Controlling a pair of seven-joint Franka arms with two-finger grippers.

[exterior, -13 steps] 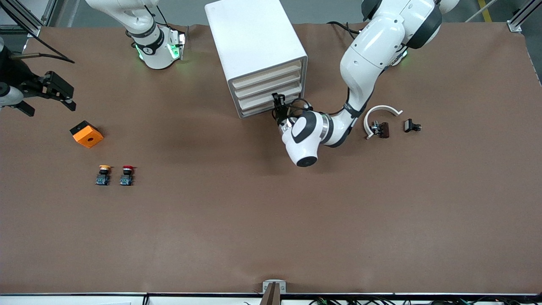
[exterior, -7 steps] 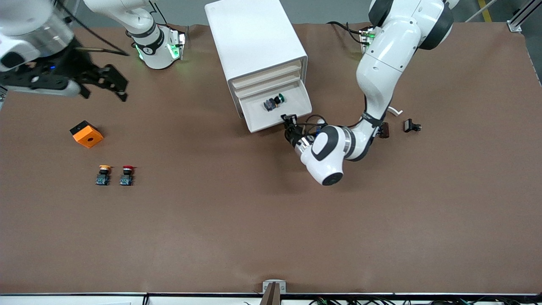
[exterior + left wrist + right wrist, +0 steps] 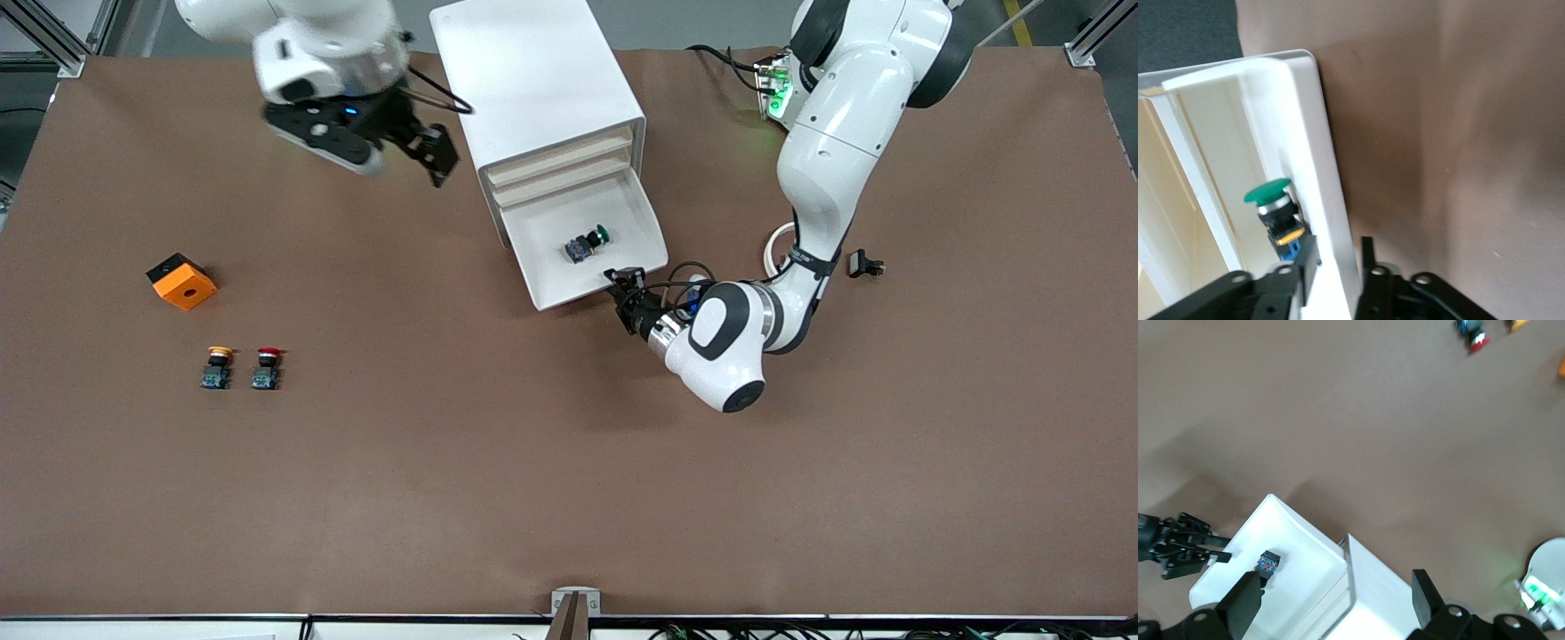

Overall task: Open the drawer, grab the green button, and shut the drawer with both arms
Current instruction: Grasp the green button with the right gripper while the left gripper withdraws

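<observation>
Your drawer (image 3: 587, 253), a shallow white tray, stands pulled out at frame centre, holding the green-capped button (image 3: 589, 243). Left tool (image 3: 625, 283) straddles its front lip, slackened. Right tool (image 3: 427, 153), upper left, spread wide.

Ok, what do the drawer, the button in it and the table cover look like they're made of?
Drawer: likely moulded plastic, smooth white walls with a soft sheen. Button: glossy green cap, seemingly plastic, on a black body with a bluish base. Table cover: matte brown, faintly creased sheet, perhaps paper or felt.
</observation>
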